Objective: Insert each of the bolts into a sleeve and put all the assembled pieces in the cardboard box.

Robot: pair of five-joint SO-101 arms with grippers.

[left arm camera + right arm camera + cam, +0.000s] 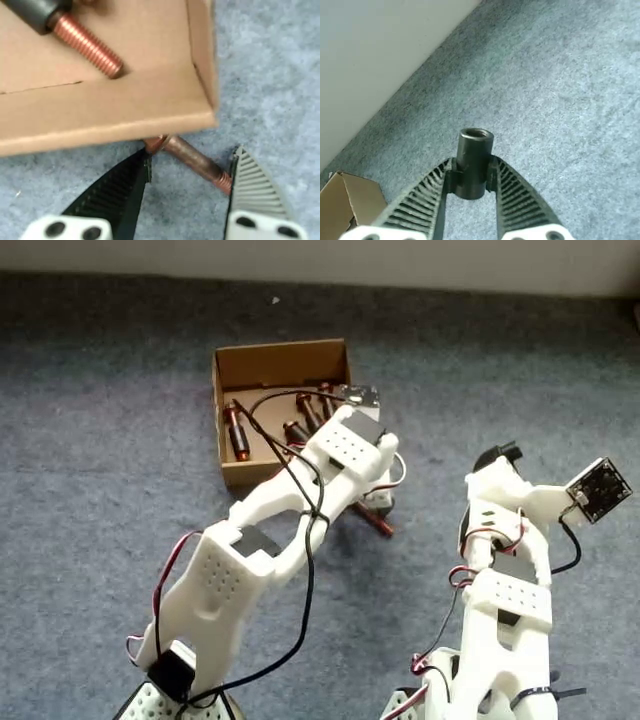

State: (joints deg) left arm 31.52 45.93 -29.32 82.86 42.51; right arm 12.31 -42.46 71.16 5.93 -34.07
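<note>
A bare copper bolt [192, 160] lies on the grey carpet just outside the corner of the cardboard box [125, 125]. My left gripper [192, 155] is open, with one finger on each side of the bolt. In the high view the same bolt [377, 524] pokes out under that gripper [375, 505], by the box [228, 475]. My right gripper [470, 172] is shut on a dark sleeve [474, 160] and holds it above the carpet with the threaded hole in view. An assembled piece [82, 42] lies inside the box.
Several assembled pieces [238, 432] lie in the box in the high view. The right arm [505, 540] stands to the right of the box, over bare carpet. A pale wall [380, 55] runs along the carpet's far edge. A corner of the box [345, 200] is in the right wrist view.
</note>
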